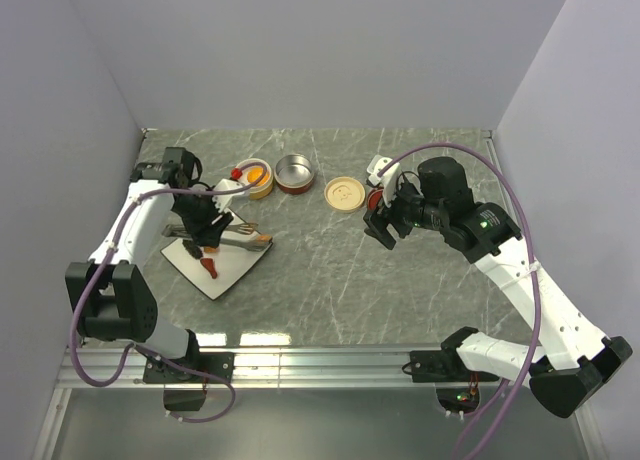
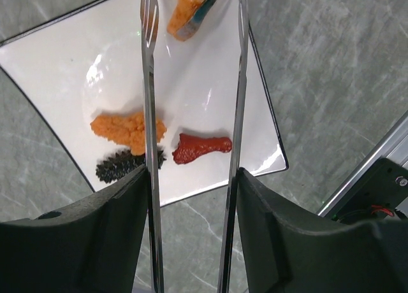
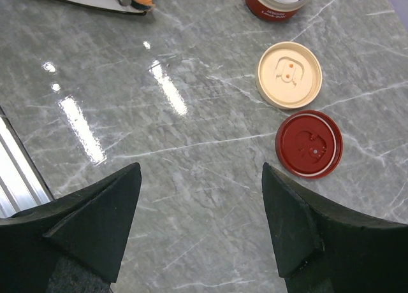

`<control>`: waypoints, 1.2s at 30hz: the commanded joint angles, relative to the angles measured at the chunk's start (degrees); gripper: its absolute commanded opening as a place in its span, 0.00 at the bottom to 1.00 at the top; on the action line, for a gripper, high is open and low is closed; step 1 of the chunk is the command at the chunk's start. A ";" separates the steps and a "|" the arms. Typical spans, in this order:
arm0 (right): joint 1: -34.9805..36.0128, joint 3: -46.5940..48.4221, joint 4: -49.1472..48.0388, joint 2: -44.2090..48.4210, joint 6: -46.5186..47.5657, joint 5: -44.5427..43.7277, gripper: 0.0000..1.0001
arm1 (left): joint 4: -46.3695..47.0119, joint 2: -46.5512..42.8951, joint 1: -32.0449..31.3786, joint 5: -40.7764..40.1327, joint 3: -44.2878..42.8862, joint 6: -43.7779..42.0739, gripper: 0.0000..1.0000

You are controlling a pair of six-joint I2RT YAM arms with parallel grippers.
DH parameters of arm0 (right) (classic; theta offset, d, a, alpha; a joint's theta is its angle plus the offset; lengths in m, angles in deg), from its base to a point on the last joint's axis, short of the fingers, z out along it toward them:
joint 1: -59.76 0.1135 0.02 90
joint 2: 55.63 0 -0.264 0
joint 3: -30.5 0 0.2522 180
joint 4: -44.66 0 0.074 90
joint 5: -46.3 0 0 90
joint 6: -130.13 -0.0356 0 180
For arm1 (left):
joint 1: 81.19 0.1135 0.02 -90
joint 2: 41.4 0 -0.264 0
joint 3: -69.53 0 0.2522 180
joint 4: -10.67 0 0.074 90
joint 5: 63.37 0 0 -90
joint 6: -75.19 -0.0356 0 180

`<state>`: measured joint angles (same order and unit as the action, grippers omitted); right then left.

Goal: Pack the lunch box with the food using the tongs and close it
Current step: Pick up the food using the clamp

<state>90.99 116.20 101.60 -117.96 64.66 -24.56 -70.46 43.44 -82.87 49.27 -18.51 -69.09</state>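
1. Long slim silver metal tongs (image 2: 150, 114): arms apart, over the white square plate (image 2: 210, 95).
2. Food on the plate: orange crumbed lump (image 2: 127, 128), dark spiky oblong (image 2: 121, 169), red drumstick shape (image 2: 201, 148), orange slice (image 2: 188, 13).
3. Cream round tub (image 1: 265, 187), open, holds an orange ball (image 1: 254, 172). Dark red steel-lined tub (image 1: 294, 189) just beside it, open.
4. Cream disc lid (image 3: 289, 74) and dark red disc lid (image 3: 309, 144) lie flat on the bench (image 3: 191, 146), just beside each other.

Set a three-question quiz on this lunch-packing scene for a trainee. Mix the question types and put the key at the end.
1. True or false: the cream lid and the red lid both lie flat on the table.
2. What do the left fingers hold? A. tongs B. a spoon C. a knife
3. Count: how many food pieces lie on the white plate in the left wrist view?

Key: 1 true; 2 A; 3 four.
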 commanded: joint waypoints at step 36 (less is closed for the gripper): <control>-0.37 0.30 -1.08 1.07 0.34 -0.24 0.83 | 3.83 -2.04 -4.57 -5.06 6.34 6.82 0.57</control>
<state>90.99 116.18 101.60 -117.98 64.66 -24.59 -66.29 43.81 -87.19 44.46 -12.68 -62.92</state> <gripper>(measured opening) 0.829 0.581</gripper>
